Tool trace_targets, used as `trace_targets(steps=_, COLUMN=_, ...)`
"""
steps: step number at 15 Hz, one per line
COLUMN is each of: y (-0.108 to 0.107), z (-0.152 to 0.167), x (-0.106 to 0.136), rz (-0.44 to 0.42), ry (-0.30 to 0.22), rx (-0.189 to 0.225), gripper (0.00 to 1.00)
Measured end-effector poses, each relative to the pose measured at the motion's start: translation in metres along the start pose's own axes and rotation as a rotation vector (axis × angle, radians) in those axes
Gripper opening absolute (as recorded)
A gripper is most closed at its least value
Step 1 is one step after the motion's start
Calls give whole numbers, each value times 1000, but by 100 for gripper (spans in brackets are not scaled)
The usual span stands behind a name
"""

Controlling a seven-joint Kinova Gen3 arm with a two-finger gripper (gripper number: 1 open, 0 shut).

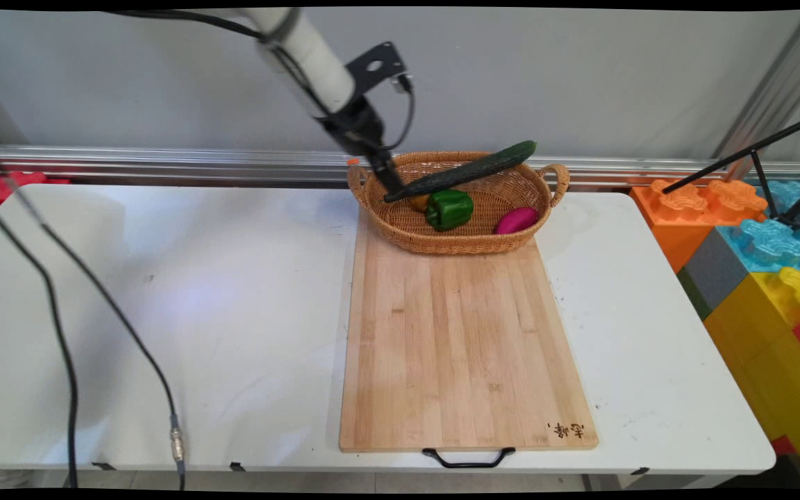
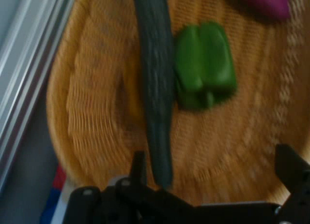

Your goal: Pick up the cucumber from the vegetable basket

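Cucumber (image 1: 466, 171) lies slanted in the wicker basket (image 1: 455, 243) at the wooden cutting board's (image 1: 459, 347) far end. A green bell pepper (image 1: 450, 209) and a magenta vegetable (image 1: 516, 220) lie beside it. The gripper (image 2: 212, 154) hovers at its low end, fingers (image 2: 139, 166) spread.

Unreadable burnt mark on cutting board (image 1: 466, 347)

Even, bright light with soft shadows on the white table (image 1: 164, 292); the hand view is smeared by motion blur

Basket (image 1: 455, 239) on board's (image 1: 462, 347) far end
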Motion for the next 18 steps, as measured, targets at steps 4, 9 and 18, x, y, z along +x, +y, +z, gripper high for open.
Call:
trace_targets(steps=4, y=-14, z=51, x=32, rz=-35, ry=52, rx=22, gripper=100)
trace_targets(steps=9, y=-25, z=97, x=54, rz=-74, ry=98, rx=30, gripper=100)
trace_targets(steps=18, y=-36, z=144, x=78, rz=-129, ry=142, rx=32, gripper=0)
